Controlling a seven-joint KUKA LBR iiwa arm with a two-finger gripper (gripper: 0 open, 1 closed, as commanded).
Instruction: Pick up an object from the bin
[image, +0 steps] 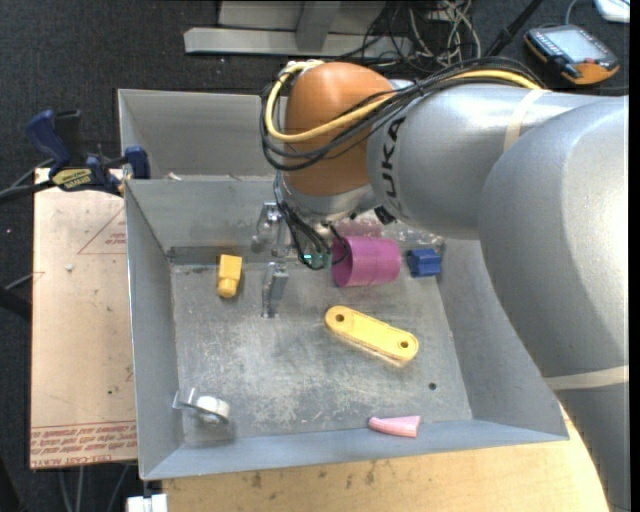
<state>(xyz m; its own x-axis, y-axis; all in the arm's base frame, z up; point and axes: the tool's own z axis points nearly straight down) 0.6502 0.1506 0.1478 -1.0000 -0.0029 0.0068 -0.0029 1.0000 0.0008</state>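
My gripper hangs over the bin floor in its back middle, pointing down at bare metal. A small yellow block lies just to its left, a short gap apart. A magenta cylinder lies on its side to the right of the gripper, partly under the arm's wrist. A flat yellow oblong piece with a hole at each end lies in front and to the right. I see nothing held in the gripper.
A small blue block sits beside the magenta cylinder at the back right. A pink wedge lies by the front wall. A small silver and clear thing rests in the front left corner. The arm and its orange cover hang over the bin's back right.
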